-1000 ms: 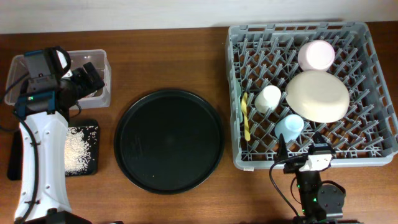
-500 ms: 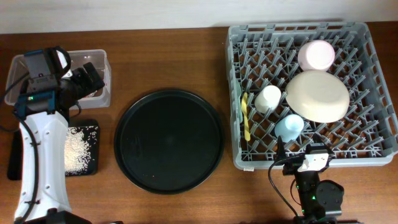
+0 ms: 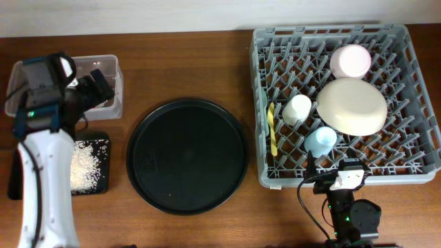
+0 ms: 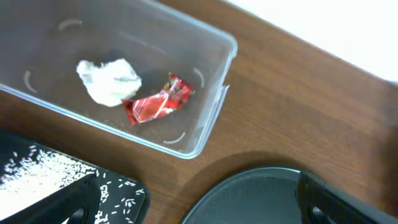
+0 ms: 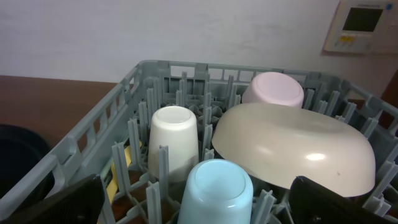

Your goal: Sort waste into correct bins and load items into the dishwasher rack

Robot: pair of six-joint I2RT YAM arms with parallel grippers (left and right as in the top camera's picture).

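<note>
The clear box [image 3: 116,105] at the far left holds the red wrapper [image 4: 158,102] and the white tissue [image 4: 109,81]. The rice [image 3: 86,162] lies in the shallow black tray [image 3: 102,187] in front of the box. My left gripper [image 3: 96,86] is open and empty above the box's right part; the left wrist view shows its fingers [image 4: 196,208] wide apart. The grey rack [image 3: 262,138] holds the cream bowl [image 3: 353,105], pink bowl [image 3: 350,60], white cup [image 3: 298,109], light blue cup [image 3: 320,140] and yellow utensil [image 3: 273,131]. My right gripper [image 3: 337,180] is open and empty at the rack's front edge.
A large round black tray [image 3: 187,156] lies between the bins and the rack. In the right wrist view the light blue cup [image 5: 214,186] stands upside down just ahead of my open fingers [image 5: 205,208]. A wall lies behind the rack.
My left arm has shifted slightly to the left above the clear box. The right gripper is still at the rack's front edge. Nothing else has moved.
</note>
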